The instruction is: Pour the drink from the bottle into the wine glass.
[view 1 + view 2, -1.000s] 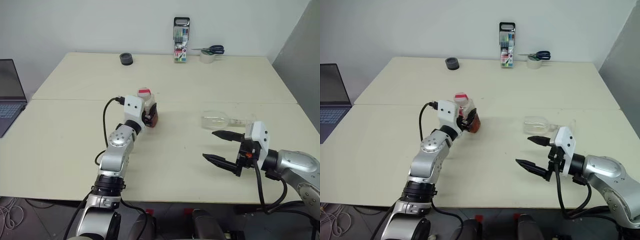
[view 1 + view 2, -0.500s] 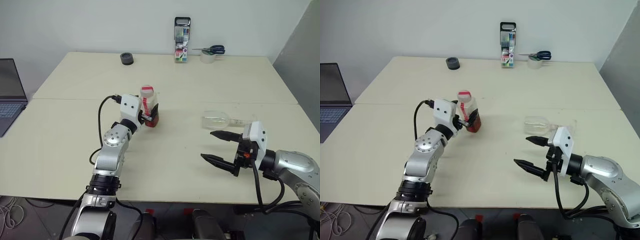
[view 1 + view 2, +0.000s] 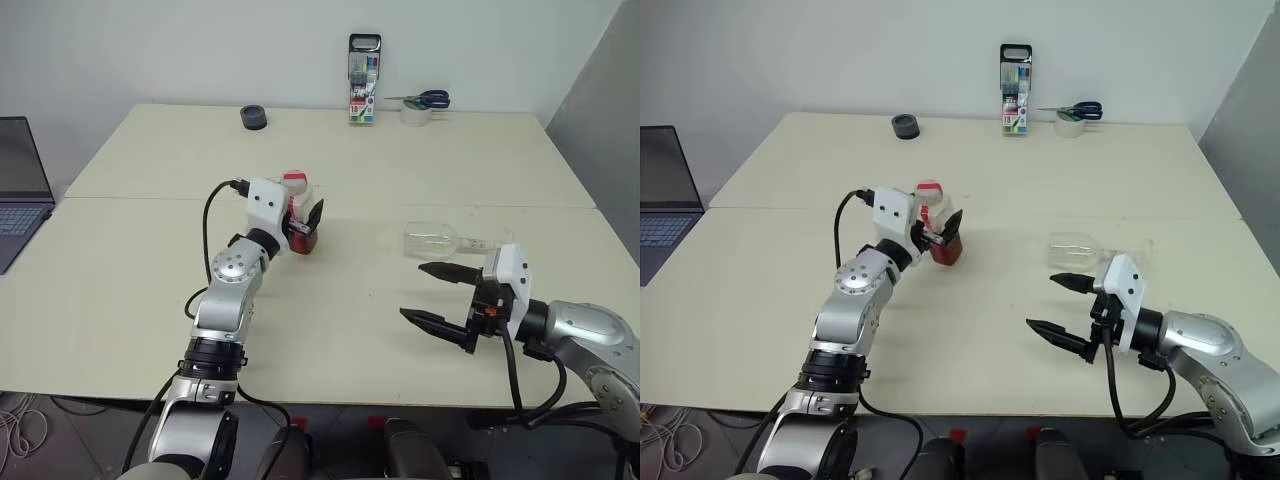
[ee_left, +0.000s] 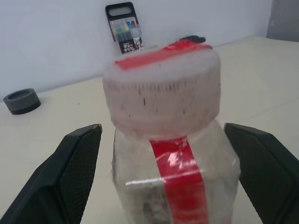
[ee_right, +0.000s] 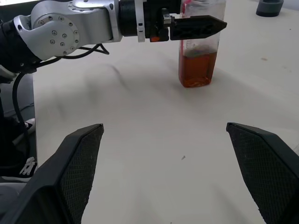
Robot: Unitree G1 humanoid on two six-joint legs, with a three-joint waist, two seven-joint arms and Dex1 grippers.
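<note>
The bottle (image 3: 299, 207), clear with a red label strip and a red-pink cap (image 4: 161, 84), stands upright on the table left of centre. The reddish-brown drink (image 5: 197, 70) fills its lower part. My left gripper (image 3: 303, 222) is open around the bottle, a black finger on each side with a gap to the walls. The wine glass (image 3: 436, 240) lies on its side at the right of the table, its bowl towards the bottle. Just nearer than the glass, my right gripper (image 3: 412, 290) hangs open and empty, pointing left towards the bottle.
A laptop (image 3: 20, 190) sits at the table's left edge. Along the far edge are a black tape roll (image 3: 253, 118), an upright pack of markers (image 3: 362, 80), and scissors on a tape roll (image 3: 423, 103). Bare tabletop (image 3: 350, 290) lies between the bottle and my right gripper.
My left gripper has opened and let go of the bottle, which now stands on its own. The right arm has not moved.
</note>
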